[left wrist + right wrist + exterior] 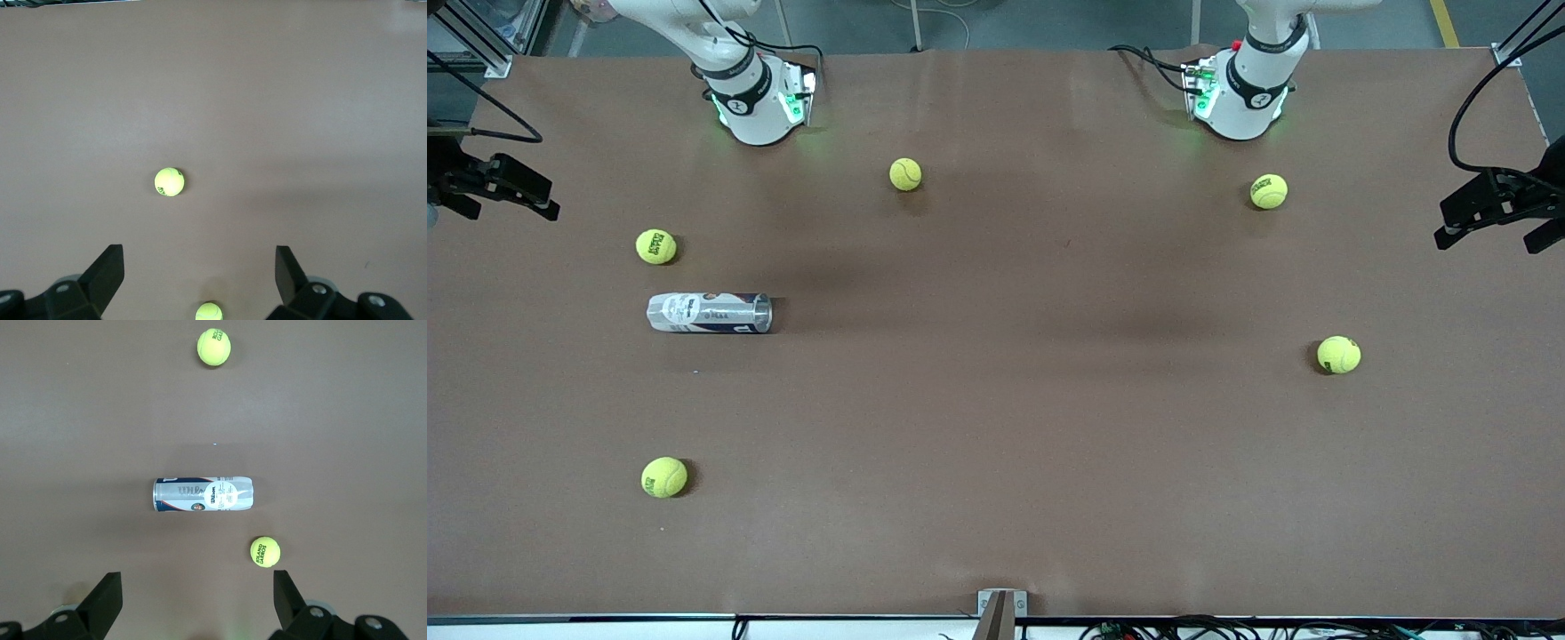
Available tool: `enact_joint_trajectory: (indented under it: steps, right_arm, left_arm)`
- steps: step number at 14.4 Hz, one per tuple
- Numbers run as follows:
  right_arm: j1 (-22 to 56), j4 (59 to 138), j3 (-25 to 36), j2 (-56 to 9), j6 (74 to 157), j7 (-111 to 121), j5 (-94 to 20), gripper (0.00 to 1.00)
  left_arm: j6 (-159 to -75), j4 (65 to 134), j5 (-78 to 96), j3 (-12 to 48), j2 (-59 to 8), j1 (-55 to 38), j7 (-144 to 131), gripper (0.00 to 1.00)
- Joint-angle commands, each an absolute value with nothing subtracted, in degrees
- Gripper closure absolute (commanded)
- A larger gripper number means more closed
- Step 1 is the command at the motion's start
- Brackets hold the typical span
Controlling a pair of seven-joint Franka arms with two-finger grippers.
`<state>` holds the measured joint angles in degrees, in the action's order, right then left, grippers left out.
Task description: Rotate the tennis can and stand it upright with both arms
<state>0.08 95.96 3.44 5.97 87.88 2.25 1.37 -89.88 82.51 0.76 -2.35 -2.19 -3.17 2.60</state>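
The tennis can (pixel 710 313) lies on its side on the brown table (pixel 996 427), toward the right arm's end, its silvery rim pointing toward the table's middle. In the right wrist view the can (pixel 203 494) lies well below my right gripper (pixel 197 577), which is open, empty and high over the table. My left gripper (pixel 199 253) is open, empty and high over the left arm's end; the can does not show in its view. Both grippers show in the front view, as do the arms' bases (pixel 760 98) (pixel 1240 89).
Several yellow tennis balls lie loose: one (pixel 656 246) just farther from the front camera than the can, one (pixel 664 477) nearer, one (pixel 905 174) near the right base, two (pixel 1268 191) (pixel 1339 355) at the left arm's end. My black grippers (pixel 507 182) (pixel 1494 209) overhang both table ends.
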Motion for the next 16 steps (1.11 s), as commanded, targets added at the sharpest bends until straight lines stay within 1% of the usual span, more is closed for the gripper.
enact_joint_trajectory:
  steps: [1,11,16]
  right_arm:
    - [-0.8,97.8,3.1,7.6,88.3,3.2,-0.9,0.0]
    - [-0.8,97.1,3.1,7.5,88.1,3.4,-0.5,0.0]
    - [-1.4,93.1,3.2,5.4,88.9,3.3,0.1,0.0]
  left_arm:
    - [-90.1,82.0,0.9,-2.5,-2.2,-3.2,2.6,0.0]
    - [-90.1,82.0,0.9,-2.5,-2.2,-3.2,2.1,0.0]
    - [-89.9,82.0,0.9,-2.5,-2.3,-3.2,2.0,0.0]
